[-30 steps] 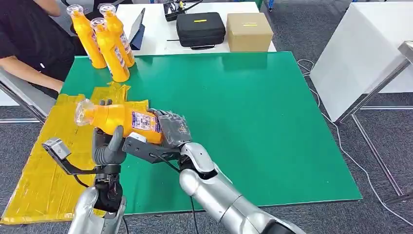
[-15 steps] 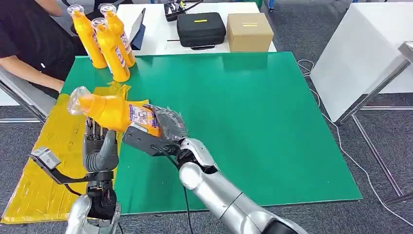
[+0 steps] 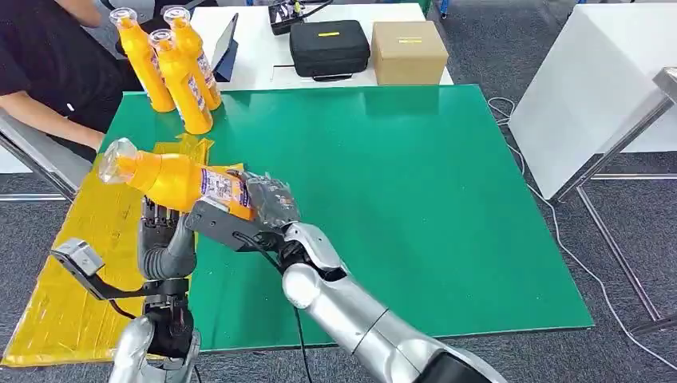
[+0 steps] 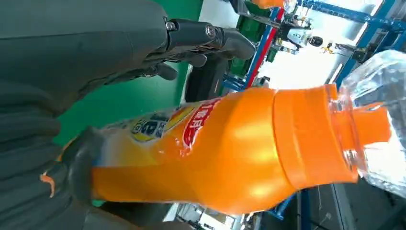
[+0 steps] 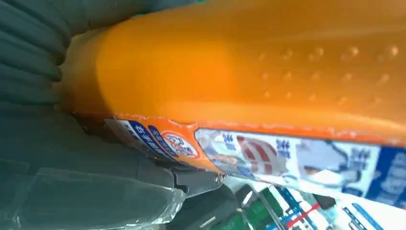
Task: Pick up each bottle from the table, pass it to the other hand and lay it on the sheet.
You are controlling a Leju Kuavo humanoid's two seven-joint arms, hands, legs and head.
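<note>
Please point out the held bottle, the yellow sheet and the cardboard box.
held bottle (image 3: 172, 180): head view, orange shoulder.
yellow sheet (image 3: 72, 311): head view, bare near part.
cardboard box (image 3: 409, 52): head view, top face.

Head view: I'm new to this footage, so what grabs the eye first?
An orange bottle held on its side in the right hand, above the yellow sheet's edge, clear cap pointing toward a seated person. The left hand waits just beneath it. Three more orange bottles stand at the green table's far left corner.

A black case (image 3: 329, 48) and a cardboard box (image 3: 409, 51) sit side by side on the white bench (image 3: 255, 60); a seated person (image 3: 44, 68) is at the left, beside what may be a tablet (image 3: 225, 48).
</note>
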